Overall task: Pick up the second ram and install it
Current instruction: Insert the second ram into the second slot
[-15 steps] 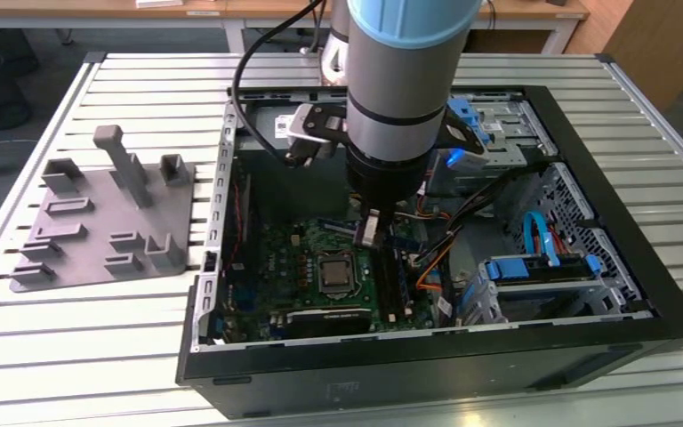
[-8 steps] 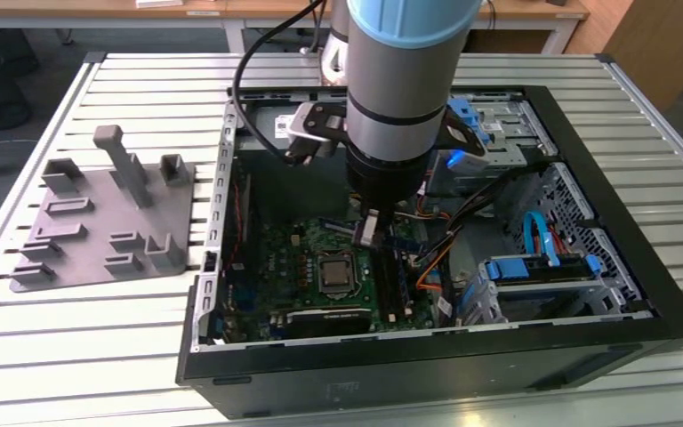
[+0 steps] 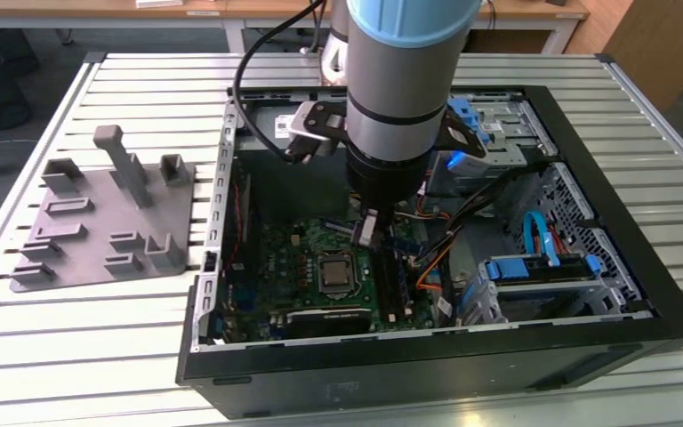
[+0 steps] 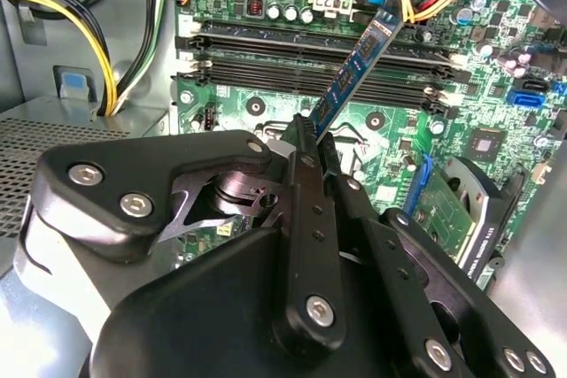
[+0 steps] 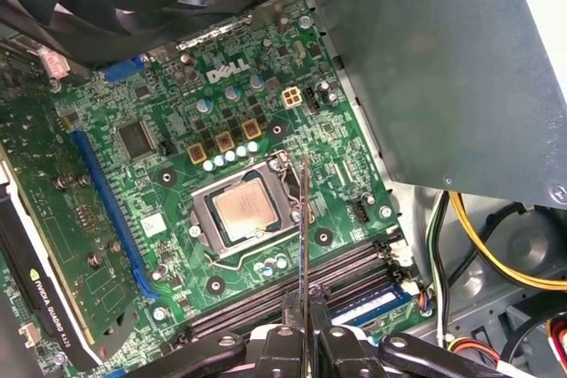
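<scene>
While my arm (image 3: 401,71) hangs over the slatted table (image 3: 104,338), my pincer (image 4: 312,135) is down inside the open black computer case (image 3: 437,374), whose walls stand all around it. Outside the case, well apart from my pincer toward the exterior view's left, the grey tray (image 3: 92,222) with upright posts rests on the table. Beneath my pincer lies the green motherboard (image 5: 345,174). The processor socket (image 5: 244,210) sits on that board, off to one side of what I hold. Also below my pincer run the long black memory slots (image 4: 266,68), side by side. In the first wrist view one of them, just beside my fingers, has a blue-labelled stick (image 5: 368,304) seated in it. My fingers are pinched narrow on the second ram (image 4: 359,64), gripping it near the middle. It sticks out on both sides of my fingertips over the slots; whether either end touches them I cannot tell.
</scene>
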